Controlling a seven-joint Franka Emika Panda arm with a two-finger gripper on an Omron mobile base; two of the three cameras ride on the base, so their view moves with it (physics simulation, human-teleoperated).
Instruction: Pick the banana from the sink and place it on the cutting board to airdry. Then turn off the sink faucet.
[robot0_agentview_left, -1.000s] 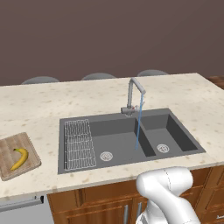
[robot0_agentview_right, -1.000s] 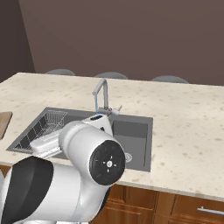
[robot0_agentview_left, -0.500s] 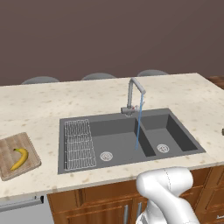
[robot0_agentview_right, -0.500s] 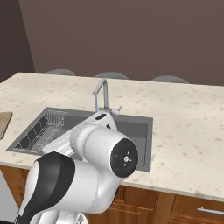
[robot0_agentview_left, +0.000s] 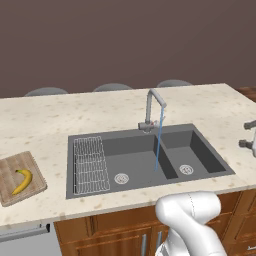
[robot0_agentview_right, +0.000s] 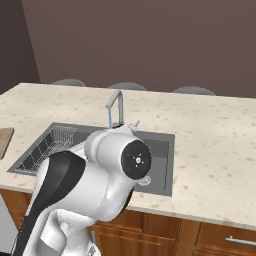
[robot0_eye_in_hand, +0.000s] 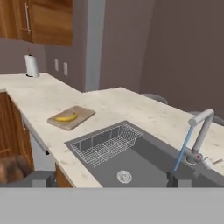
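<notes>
Left base view looks down on a speckled counter (robot0_agentview_left: 50, 120) with the sink (robot0_agentview_left: 145, 155) set into it. The banana (robot0_agentview_left: 23, 181) lies on the cutting board (robot0_agentview_left: 10, 172), at the counter's left edge, well apart from the sink. A white wire rack (robot0_agentview_left: 91, 164) sits in the left part of the large basin. The faucet (robot0_agentview_left: 151, 109) stands behind the sink, its spout angled forward, and a thin blue stream of water (robot0_agentview_left: 158, 142) falls from it to near the divider between the two basins. Each basin has a round metal drain. At the right edge of this view the gripper (robot0_agentview_left: 248, 135) pokes in above the counter beside the sink, its two fingers standing apart with nothing between them.

Right base view has the arm's white and black body in front of much of the sink; the faucet (robot0_agentview_right: 116, 107) and rack (robot0_agentview_right: 47, 145) show past it.

Hand view shows the banana (robot0_eye_in_hand: 66, 117) on the board (robot0_eye_in_hand: 76, 118), the rack (robot0_eye_in_hand: 105, 142) in the sink (robot0_eye_in_hand: 144, 164), and the faucet (robot0_eye_in_hand: 199, 131) with water running. A paper towel roll (robot0_eye_in_hand: 31, 65) stands on the far counter.
</notes>
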